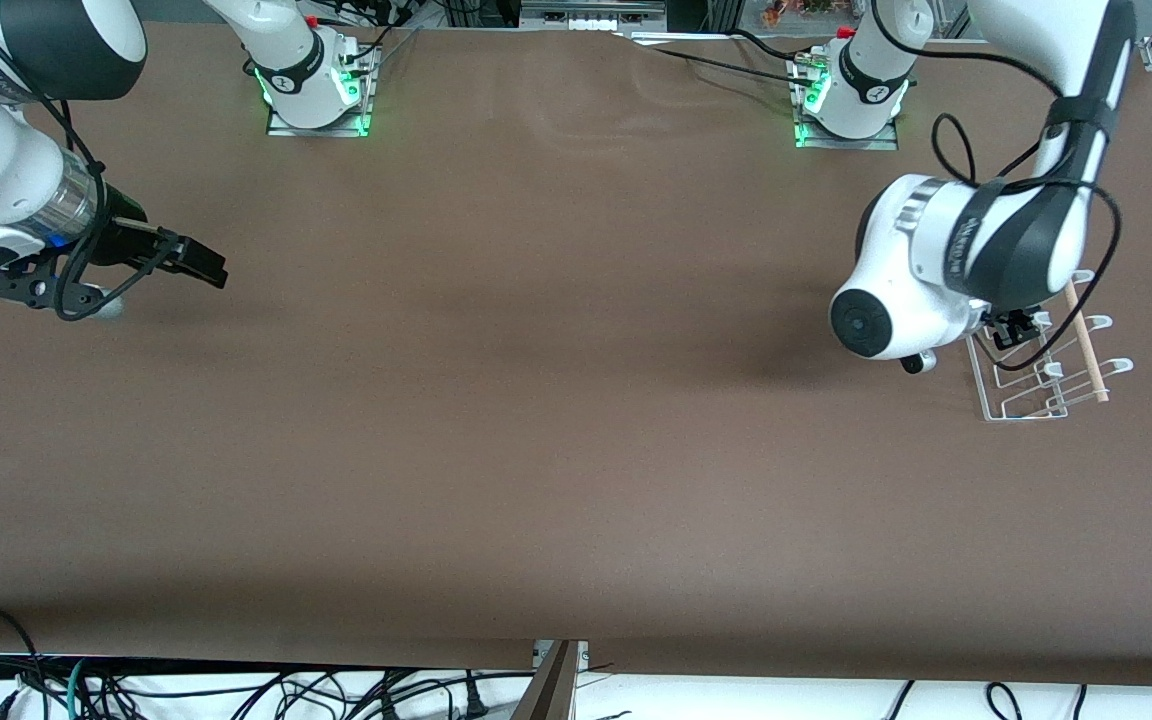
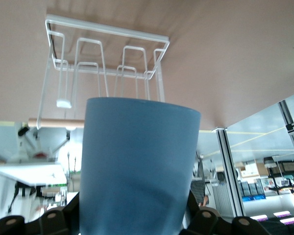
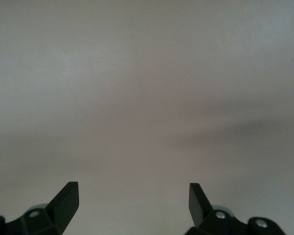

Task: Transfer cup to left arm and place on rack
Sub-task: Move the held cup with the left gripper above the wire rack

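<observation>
The light-blue cup (image 2: 139, 166) fills the left wrist view, held between the fingers of my left gripper (image 2: 137, 223), which is shut on it. The white wire rack (image 2: 105, 54) with its wooden dowel (image 2: 56, 122) is just past the cup's rim. In the front view my left gripper (image 1: 1014, 328) is over the rack (image 1: 1046, 385) at the left arm's end of the table, and the arm's wrist hides the cup. My right gripper (image 1: 198, 262) is open and empty high over the table at the right arm's end; its view (image 3: 132, 196) shows only bare table.
The brown table (image 1: 556, 400) stretches between the two arms. The arm bases (image 1: 316, 80) (image 1: 851, 95) stand along the edge farthest from the front camera. Cables hang below the table's near edge.
</observation>
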Robot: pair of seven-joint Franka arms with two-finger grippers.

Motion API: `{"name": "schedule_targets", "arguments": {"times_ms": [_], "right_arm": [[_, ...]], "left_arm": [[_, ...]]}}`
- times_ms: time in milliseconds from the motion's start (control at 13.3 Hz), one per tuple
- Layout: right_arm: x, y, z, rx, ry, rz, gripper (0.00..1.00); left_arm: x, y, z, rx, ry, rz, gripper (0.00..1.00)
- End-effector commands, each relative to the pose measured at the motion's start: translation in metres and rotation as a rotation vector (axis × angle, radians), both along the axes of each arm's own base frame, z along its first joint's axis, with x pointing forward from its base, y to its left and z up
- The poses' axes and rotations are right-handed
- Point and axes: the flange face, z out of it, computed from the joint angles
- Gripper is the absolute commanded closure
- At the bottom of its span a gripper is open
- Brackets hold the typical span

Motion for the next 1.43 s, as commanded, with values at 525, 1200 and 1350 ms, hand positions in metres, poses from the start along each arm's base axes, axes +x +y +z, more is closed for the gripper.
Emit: {"name": "schedule_targets", "arguments": {"times_ms": [525,1200,1350], "right_arm": [[0.003,-0.056,0.011,-0.018,0.005,0.111,0.01],[0.001,-0.059,0.011,-0.045,0.037,0.174,0.01],[0.001,-0.059,0.011,-0.043,0.037,0.172,0.01]], "left_arm": [[-0.028,0.008,-0.04,0.267,-0.084,-0.075,1.0],[-0.031,0.013,-0.047,0.339,-0.094,-0.143,1.0],[-0.03,0.014,-0.046,0.34,-0.094,-0.143,1.0]]}}
